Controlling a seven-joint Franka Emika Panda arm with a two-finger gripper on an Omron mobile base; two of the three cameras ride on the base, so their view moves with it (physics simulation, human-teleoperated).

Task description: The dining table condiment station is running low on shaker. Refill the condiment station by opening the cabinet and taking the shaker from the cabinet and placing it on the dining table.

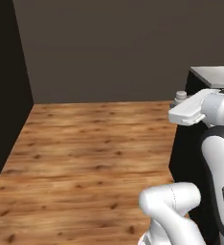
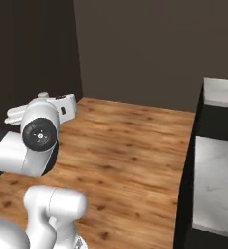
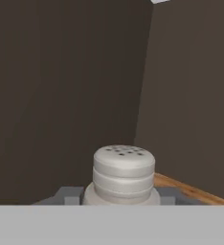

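The small, round, pale grey shaker (image 3: 124, 174) with holes in its top sits between the 2 dark fingers of the pincer (image 3: 121, 195), which is closed partway around it and holds it up over the brown wood floor (image 1: 95, 158). It looks light, hard and a bit slippery. Holding its wide lower body is best, not its cap.

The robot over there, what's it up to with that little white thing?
The robot's hand is closed on a small pale shaker, its holed cap poking up between the two fingers. It is carrying the shaker above a wooden floor, in front of dark walls. The marble-topped dining table where it belongs stands off to the robot's right, so the shaker has not been set down yet.
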